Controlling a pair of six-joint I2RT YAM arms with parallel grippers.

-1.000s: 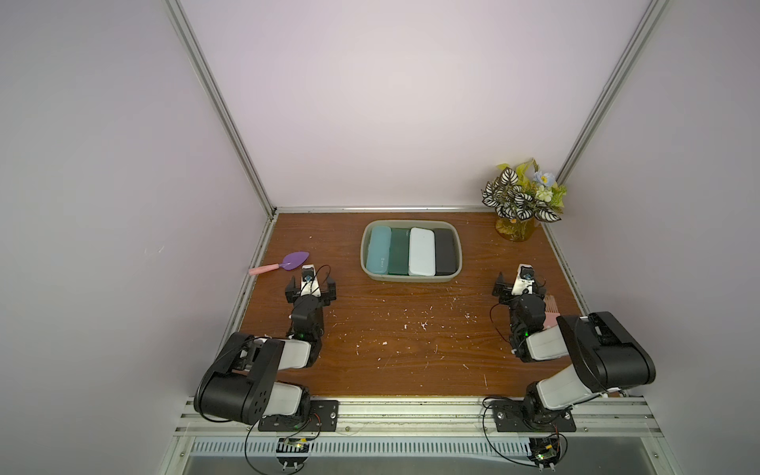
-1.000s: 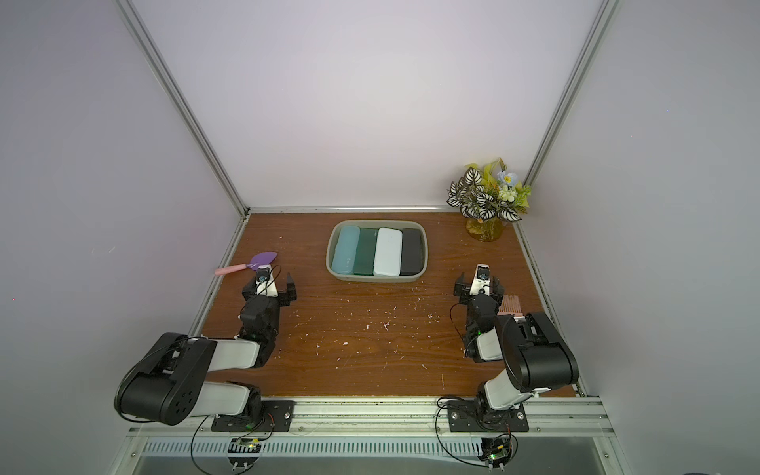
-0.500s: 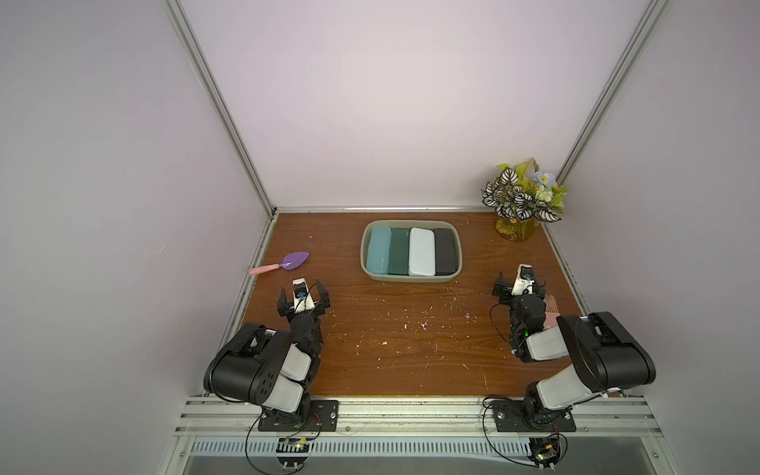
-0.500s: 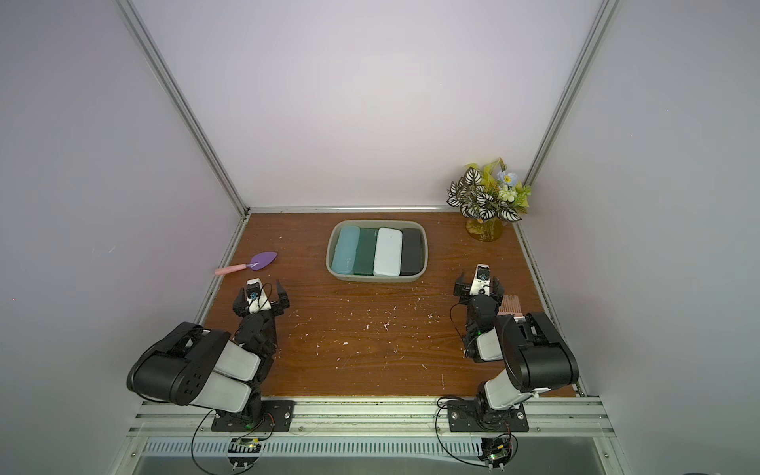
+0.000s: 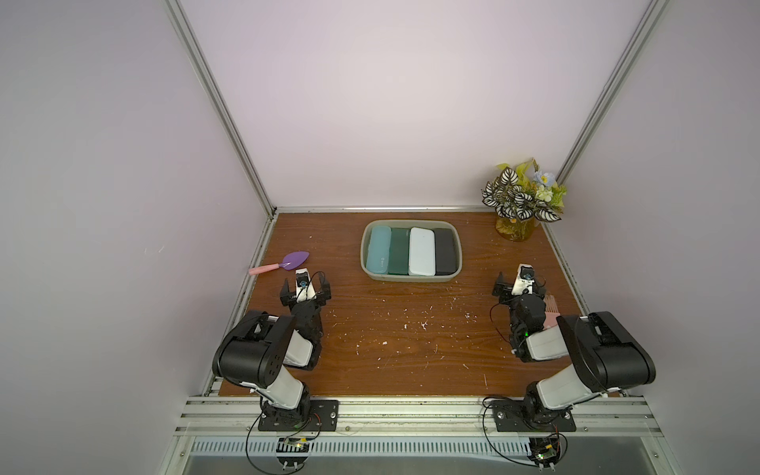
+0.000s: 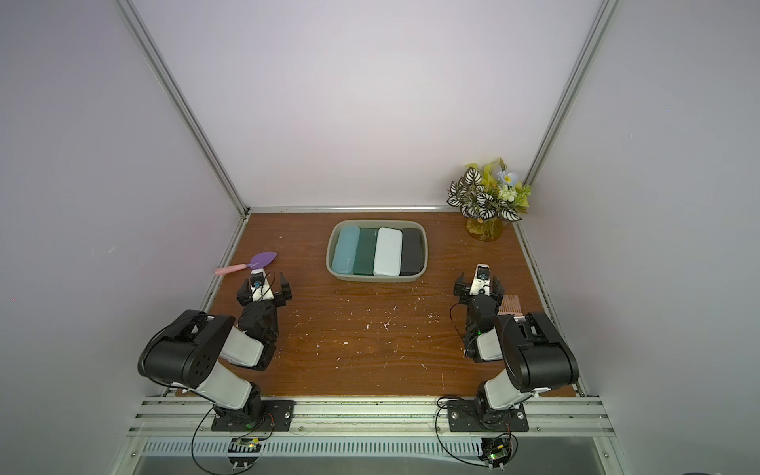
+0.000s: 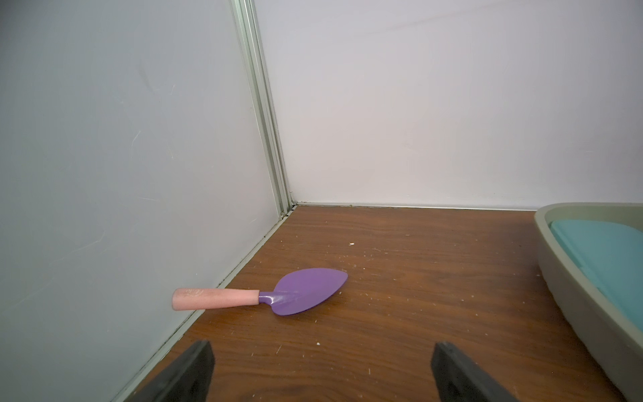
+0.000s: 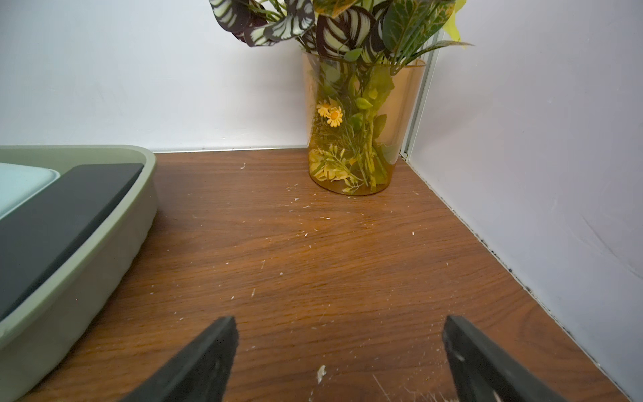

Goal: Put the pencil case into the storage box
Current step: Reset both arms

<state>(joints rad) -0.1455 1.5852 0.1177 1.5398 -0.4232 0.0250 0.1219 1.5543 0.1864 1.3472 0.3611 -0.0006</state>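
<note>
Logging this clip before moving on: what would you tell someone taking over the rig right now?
Left claw: open, empty, low over the table near the purple trowel.
Right claw: open, empty, facing the flower vase.
Storage box: at the table's back, holding four pencil cases side by side: light blue, dark green, white, black.
Done: every case in view is in the box.
To do: likely nothing; no other case shows.

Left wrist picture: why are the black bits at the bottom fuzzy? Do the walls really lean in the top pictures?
Left wrist view: the left fingers sit close to the lens and look soft, while the purple trowel is sharp; right wrist view: the right fingers look soft too; in both top views the wide lens makes the upright corner post splay outward.
</note>
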